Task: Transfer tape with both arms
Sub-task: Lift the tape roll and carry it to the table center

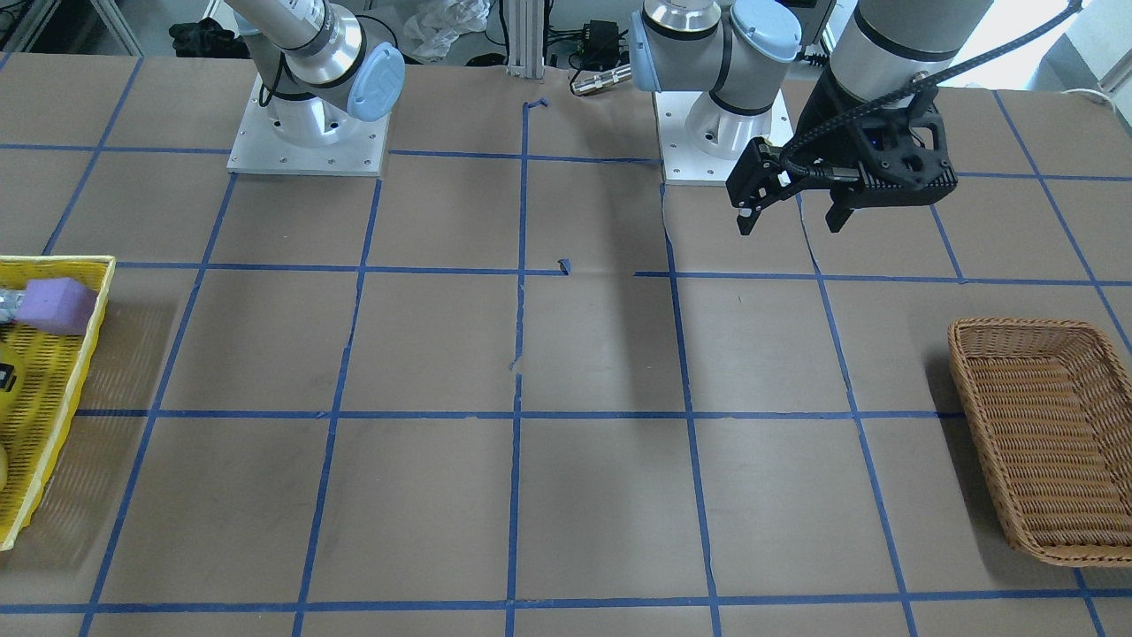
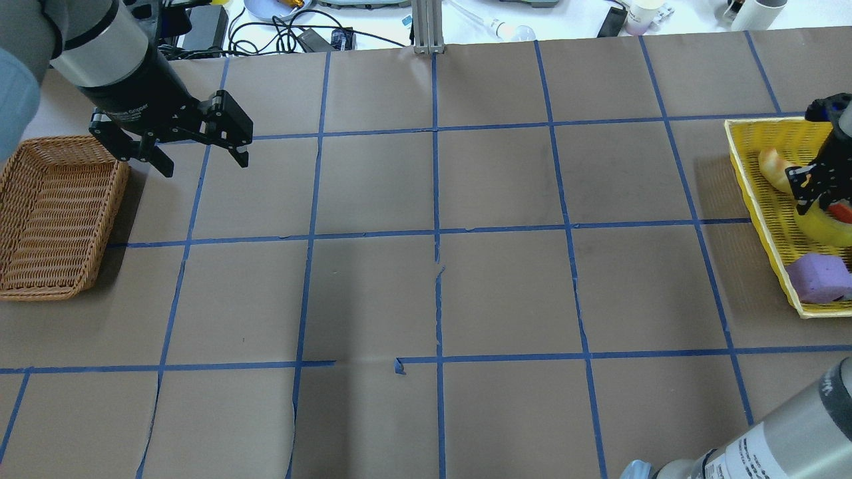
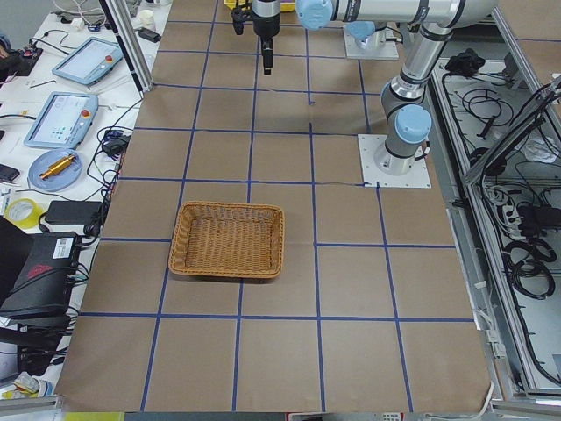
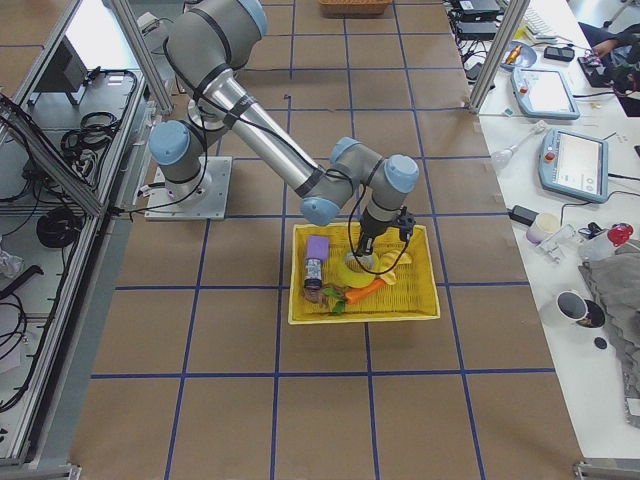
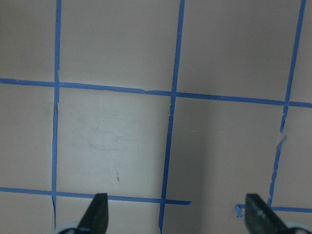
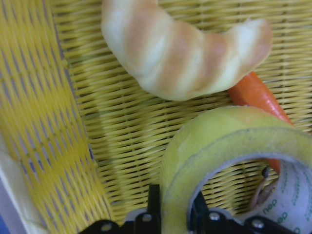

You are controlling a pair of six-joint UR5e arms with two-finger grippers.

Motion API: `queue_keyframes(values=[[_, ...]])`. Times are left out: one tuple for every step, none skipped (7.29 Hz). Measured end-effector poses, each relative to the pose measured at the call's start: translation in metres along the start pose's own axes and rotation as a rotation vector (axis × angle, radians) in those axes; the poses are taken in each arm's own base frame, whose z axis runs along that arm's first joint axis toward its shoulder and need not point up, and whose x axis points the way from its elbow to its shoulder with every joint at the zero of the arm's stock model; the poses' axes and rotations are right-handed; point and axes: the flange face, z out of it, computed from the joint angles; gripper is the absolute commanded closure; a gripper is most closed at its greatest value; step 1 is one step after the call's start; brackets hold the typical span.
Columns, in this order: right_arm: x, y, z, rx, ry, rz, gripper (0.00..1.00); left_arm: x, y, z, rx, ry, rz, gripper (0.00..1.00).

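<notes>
The tape (image 6: 219,146), a glossy yellow roll with a white core, lies with its hole facing up in the yellow basket (image 2: 752,179) at the table's right end. My right gripper (image 6: 174,214) reaches down into the basket with one finger outside the roll's wall and one inside it, shut on the tape. It also shows in the overhead view (image 2: 820,193) and the exterior right view (image 4: 366,256). My left gripper (image 2: 200,159) hangs open and empty above the table beside the wicker basket (image 2: 53,213); its fingertips (image 5: 97,209) show over bare paper.
In the yellow basket lie a croissant (image 6: 180,53), an orange carrot (image 6: 253,92) and a purple foam block (image 2: 819,276). The wicker basket (image 1: 1052,433) holds nothing. Blue tape lines (image 1: 517,354) grid the brown table.
</notes>
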Motion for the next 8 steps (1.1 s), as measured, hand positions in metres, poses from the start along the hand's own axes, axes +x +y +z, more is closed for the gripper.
queue_keyframes(values=[[-0.004,-0.001,-0.034,0.057,0.015,-0.006,1.0,0.0,0.0,0.0,0.0,0.0,0.0,0.0],[-0.027,0.001,-0.073,0.117,0.031,-0.036,1.0,0.0,0.0,0.0,0.0,0.0,0.0,0.0],[-0.066,0.005,-0.103,0.159,0.025,-0.064,1.0,0.0,0.0,0.0,0.0,0.0,0.0,0.0],[-0.117,0.008,-0.119,0.168,-0.003,-0.064,1.0,0.0,0.0,0.0,0.0,0.0,0.0,0.0],[-0.179,0.014,-0.128,0.163,-0.028,-0.053,1.0,0.0,0.0,0.0,0.0,0.0,0.0,0.0],[-0.249,0.024,-0.134,0.159,-0.056,-0.037,1.0,0.0,0.0,0.0,0.0,0.0,0.0,0.0],[-0.314,0.036,-0.134,0.15,-0.102,-0.015,1.0,0.0,0.0,0.0,0.0,0.0,-0.001,0.0],[-0.38,0.049,-0.126,0.139,-0.148,0.008,1.0,0.0,0.0,0.0,0.0,0.0,0.0,0.0]])
